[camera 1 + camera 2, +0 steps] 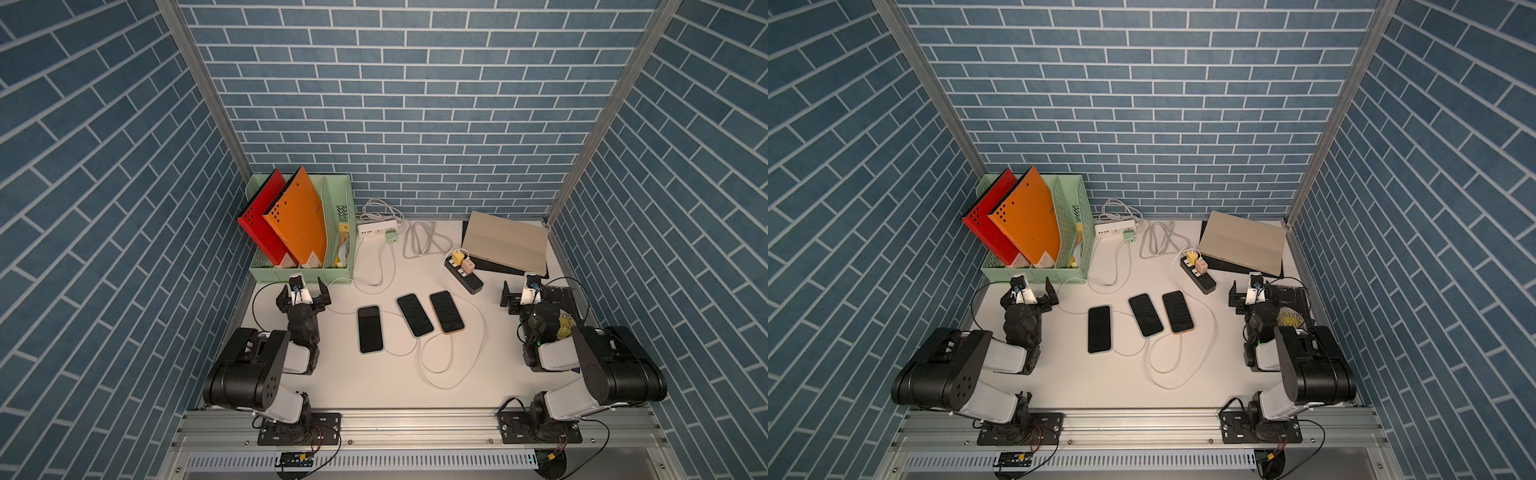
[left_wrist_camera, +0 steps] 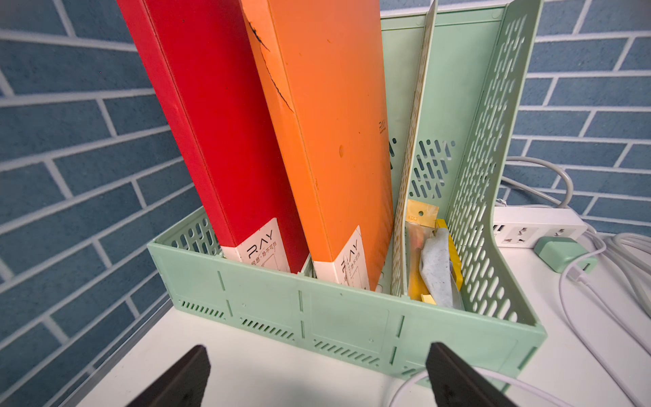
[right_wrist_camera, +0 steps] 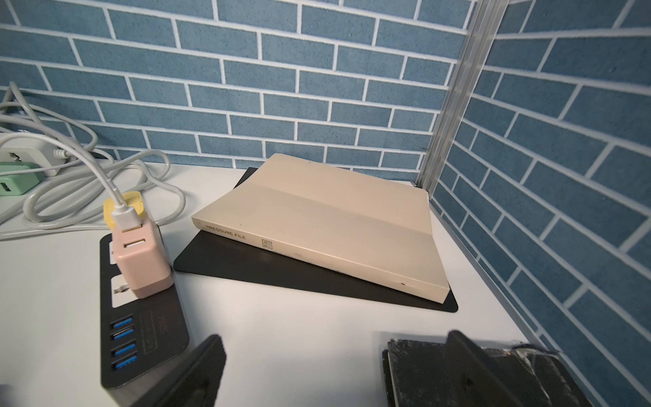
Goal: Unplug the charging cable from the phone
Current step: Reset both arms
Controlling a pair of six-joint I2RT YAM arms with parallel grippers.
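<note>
Blue brick-patterned walls (image 1: 415,104) are closing in the white table (image 1: 353,386) on three sides, and an aluminium rail (image 1: 415,415) is running along its front edge. Three phones are lying face up, screens dark, in the middle of it. The left phone (image 1: 370,329) is sitting apart, nearly square to the rail. The middle phone (image 1: 414,314) and the orange-edged phone (image 1: 446,311) are lying tilted, just beside each other. White charging cables (image 1: 483,338) are trailing from the phones' near ends and looping toward the rail; the plugs are too small to make out. Between the loops and the rail a narrow strip of table is lying bare.

Behind the phones a black power strip (image 1: 465,276) is carrying a yellow charger (image 1: 457,257) and a pink charger (image 1: 468,266). A white power strip (image 1: 377,228) with a green charger (image 1: 390,237) is sitting by the back wall. A green file organizer (image 1: 299,275) is filling the back left corner, with a red folder (image 1: 259,220) and an orange folder (image 1: 297,216) leaning in it. A beige folder (image 1: 505,243) is resting on a black mat (image 1: 498,268) at the back right.

The left gripper (image 2: 317,347) is facing the organizer's front wall, jaws spread wide and empty, near the left phone but apart from it, with one cable passing just beside it. The right gripper (image 3: 334,336) is likewise spread and empty, between the black power strip and the right wall, one finger over a dark book (image 3: 422,370).
</note>
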